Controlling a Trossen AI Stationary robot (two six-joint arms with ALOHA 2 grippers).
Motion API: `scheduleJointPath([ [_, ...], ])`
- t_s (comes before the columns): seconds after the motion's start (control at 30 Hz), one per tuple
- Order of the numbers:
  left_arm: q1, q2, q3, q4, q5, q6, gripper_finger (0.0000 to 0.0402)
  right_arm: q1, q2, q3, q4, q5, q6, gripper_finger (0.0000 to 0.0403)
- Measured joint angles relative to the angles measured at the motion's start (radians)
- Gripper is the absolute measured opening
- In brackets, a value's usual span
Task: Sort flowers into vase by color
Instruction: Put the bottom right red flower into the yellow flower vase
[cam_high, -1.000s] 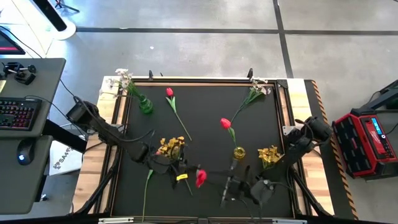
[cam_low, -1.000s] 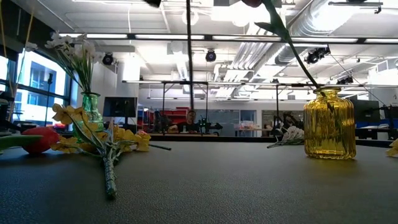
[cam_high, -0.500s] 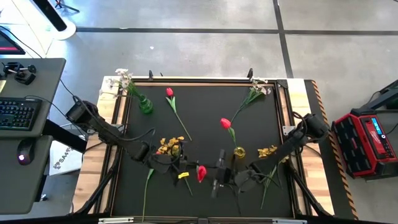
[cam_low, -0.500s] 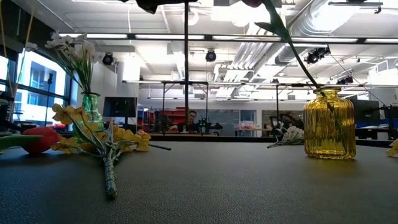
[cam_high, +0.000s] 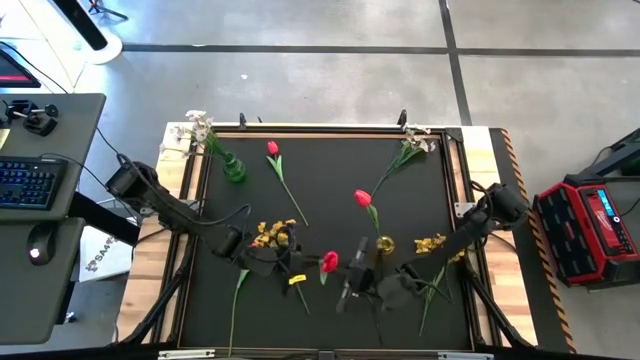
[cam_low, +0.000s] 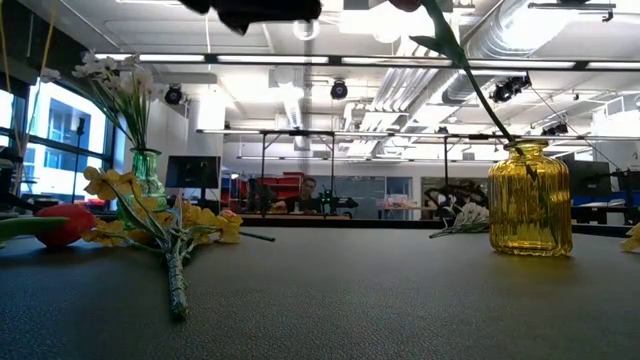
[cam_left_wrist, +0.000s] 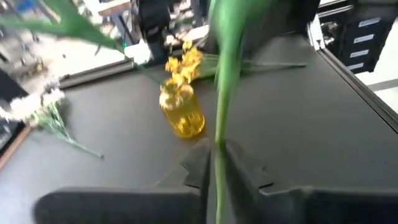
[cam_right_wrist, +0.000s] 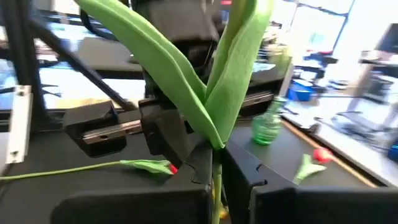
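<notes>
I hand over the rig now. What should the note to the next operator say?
Right gripper: shut on the green stem of the held red tulip, above mid-table.
Left gripper: closed on the same stem.
Done: white sprig in green glass vase; second red tulip in yellow glass vase.
Left on mat: yellow bunches, loose white sprig, two loose red tulips.

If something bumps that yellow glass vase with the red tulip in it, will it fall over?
Probably not easily. The yellow vase looks squat and wide-bottomed, so it likely sits steady. But the red tulip leans far out on a long stem, so a hard knock might tip it, and it could break.
</notes>
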Motion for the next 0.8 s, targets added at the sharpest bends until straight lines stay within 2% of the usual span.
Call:
scheduleJointPath([
  [0.23, 0.035, 0.003, -0.004, -0.093, 0.01, -0.127, 0.0124, 0.165, -0.068, 0.0, -0.046, 0.332, 0.007, 0.0002],
  [0.37, 0.045, 0.018, -0.004, -0.081, 0.01, -0.161, 0.015, 0.276, -0.146, 0.0, -0.046, 0.522, -0.028, 0.0001],
  [0.5, 0.051, 0.052, -0.004, -0.013, 0.009, -0.169, 0.0155, 0.338, -0.223, -0.004, -0.075, 0.526, -0.034, 0.0001],
  [0.57, 0.05, 0.068, -0.004, 0.008, 0.009, -0.168, 0.0154, 0.347, -0.252, -0.004, -0.144, 0.526, -0.023, 0.0001],
  [0.8, 0.05, 0.121, -0.003, 0.044, 0.025, -0.17, 0.0152, 0.322, -0.346, -0.004, -0.475, 0.525, 0.195, 0.0],
])
